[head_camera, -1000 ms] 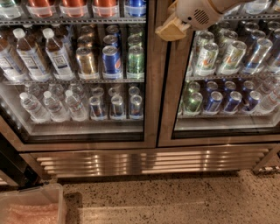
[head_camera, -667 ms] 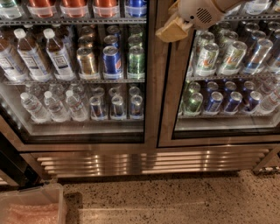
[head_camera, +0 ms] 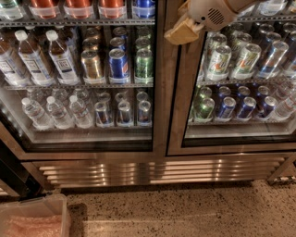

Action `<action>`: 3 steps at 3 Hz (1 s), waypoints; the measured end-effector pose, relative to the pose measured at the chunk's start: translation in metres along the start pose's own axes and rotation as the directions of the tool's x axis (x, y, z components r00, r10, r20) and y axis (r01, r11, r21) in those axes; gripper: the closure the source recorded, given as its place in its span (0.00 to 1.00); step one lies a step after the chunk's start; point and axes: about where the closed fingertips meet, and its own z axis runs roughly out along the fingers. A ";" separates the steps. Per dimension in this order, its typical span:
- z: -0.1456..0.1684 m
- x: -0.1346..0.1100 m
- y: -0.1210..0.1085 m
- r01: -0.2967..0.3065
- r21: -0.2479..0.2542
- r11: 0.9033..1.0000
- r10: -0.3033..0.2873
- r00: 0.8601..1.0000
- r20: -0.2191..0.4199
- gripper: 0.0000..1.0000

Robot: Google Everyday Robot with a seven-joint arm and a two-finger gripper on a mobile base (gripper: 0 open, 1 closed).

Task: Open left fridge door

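The left fridge door [head_camera: 159, 106] is a tall glass pane in a brushed-steel frame and stands shut. Behind the glass are shelves of bottles and cans. Its right frame edge meets the right door [head_camera: 178, 115] at the centre seam. My gripper [head_camera: 184, 28], tan-tipped on a white arm [head_camera: 212, 13], hangs at the top of the camera view. It sits in front of the centre seam, over the right door's left frame edge and just right of the left door's edge. Whether it touches the frame is not visible.
A steel vent grille [head_camera: 157, 171] runs under both doors. A speckled floor [head_camera: 185, 213] lies in front. A clear plastic bin [head_camera: 32, 217] with pink contents sits at the bottom left, beside a dark object [head_camera: 11, 171] at the left edge.
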 end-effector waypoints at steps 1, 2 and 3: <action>-0.003 -0.001 0.013 0.016 -0.035 0.999 -0.015 1.000 0.009 1.00; -0.007 -0.001 0.013 0.016 -0.035 0.999 -0.015 1.000 0.009 1.00; -0.017 -0.004 0.032 0.011 -0.015 1.000 -0.011 1.000 0.020 1.00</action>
